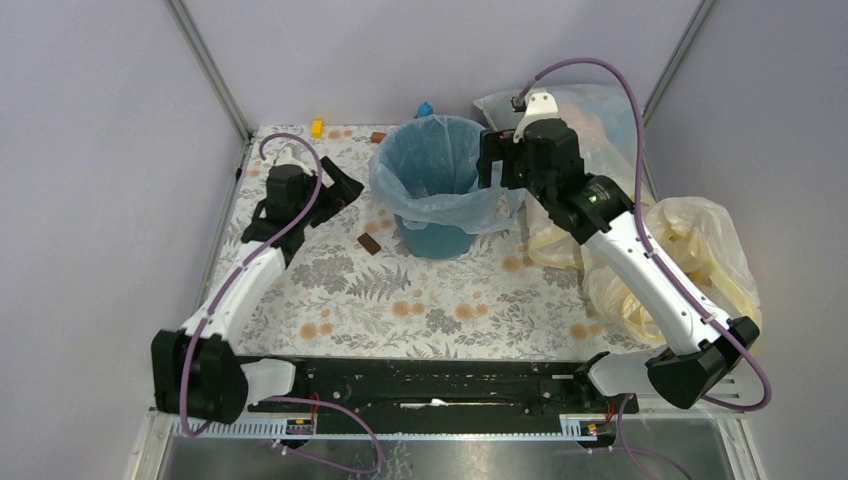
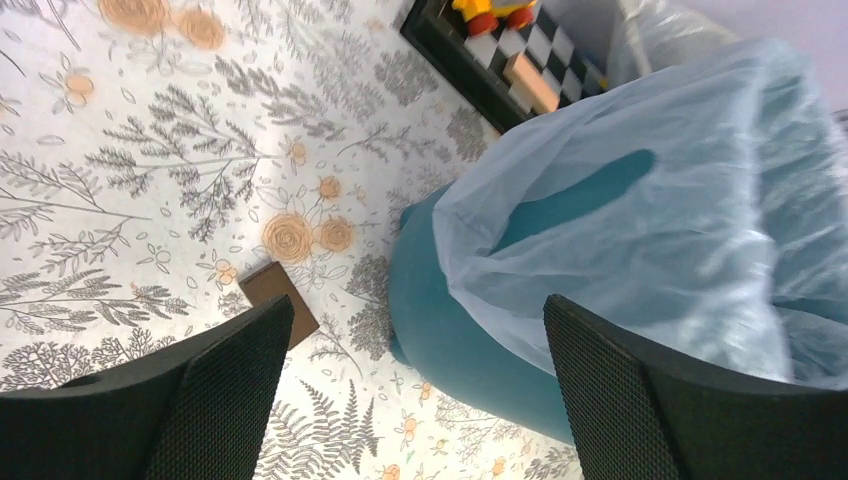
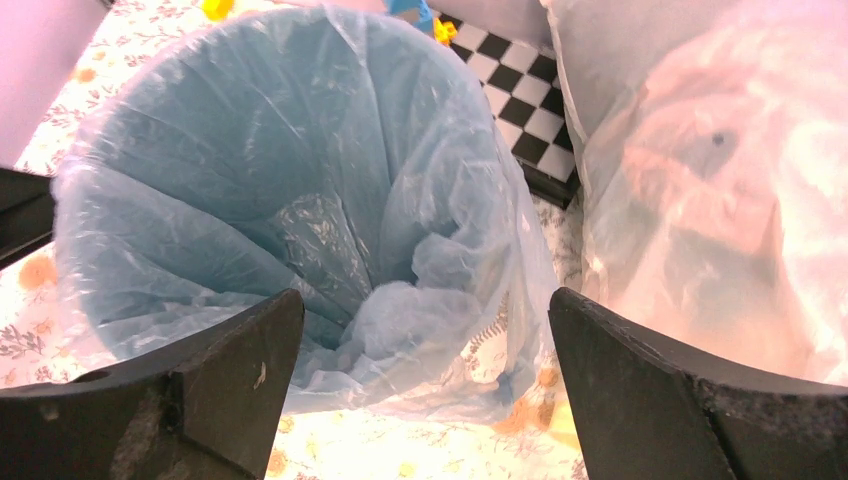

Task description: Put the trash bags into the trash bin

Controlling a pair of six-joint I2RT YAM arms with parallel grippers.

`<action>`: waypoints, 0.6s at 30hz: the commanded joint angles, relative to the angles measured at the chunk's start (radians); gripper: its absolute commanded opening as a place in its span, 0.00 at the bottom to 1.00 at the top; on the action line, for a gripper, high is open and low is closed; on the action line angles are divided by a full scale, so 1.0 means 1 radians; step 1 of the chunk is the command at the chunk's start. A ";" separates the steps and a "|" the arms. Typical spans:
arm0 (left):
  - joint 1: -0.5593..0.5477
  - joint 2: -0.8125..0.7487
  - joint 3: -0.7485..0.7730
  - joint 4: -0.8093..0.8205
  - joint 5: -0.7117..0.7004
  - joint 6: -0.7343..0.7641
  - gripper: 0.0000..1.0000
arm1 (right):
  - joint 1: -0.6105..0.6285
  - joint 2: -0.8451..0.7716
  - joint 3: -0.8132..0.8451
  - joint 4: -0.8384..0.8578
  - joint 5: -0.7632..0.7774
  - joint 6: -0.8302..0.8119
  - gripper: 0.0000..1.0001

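Right gripper [image 3: 425, 300] spread, empty, over the rim, left gripper [image 2: 418, 300] released beside it; trash bag [image 3: 300, 200] already lines trash bin [image 1: 440, 242] on tabletop [image 1: 450, 300], right edge slumped outside, probably needs tucking.

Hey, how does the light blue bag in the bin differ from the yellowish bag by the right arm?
The light-blue bag is open and hollow, draped over the rim of the teal bin; the yellowish bag is stuffed and bulky. The light-blue bag lines the bin; the yellowish bag lies at the right edge of the table. Both are thin, translucent plastic.
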 commanded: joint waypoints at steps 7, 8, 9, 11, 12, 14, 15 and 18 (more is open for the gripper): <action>-0.005 -0.079 0.210 -0.116 0.025 0.115 0.99 | -0.002 -0.192 -0.279 0.192 0.045 0.118 1.00; -0.012 -0.067 0.230 -0.123 0.038 0.118 0.98 | -0.002 -0.208 -0.299 0.201 0.043 0.119 1.00; -0.020 -0.055 0.251 -0.129 0.046 0.120 0.98 | -0.003 -0.223 -0.318 0.208 0.037 0.121 1.00; -0.044 -0.024 0.289 -0.139 0.053 0.129 0.98 | -0.003 -0.259 -0.368 0.235 0.014 0.119 1.00; -0.060 -0.005 0.312 -0.143 0.052 0.135 0.98 | -0.003 -0.277 -0.393 0.251 0.006 0.117 1.00; -0.107 0.036 0.368 -0.161 0.034 0.150 0.98 | -0.003 -0.312 -0.436 0.276 0.002 0.114 1.00; -0.126 0.059 0.400 -0.178 0.020 0.159 0.97 | -0.003 -0.327 -0.452 0.282 0.003 0.112 1.00; -0.180 0.125 0.497 -0.242 -0.037 0.183 0.96 | -0.002 -0.373 -0.493 0.294 0.000 0.106 1.00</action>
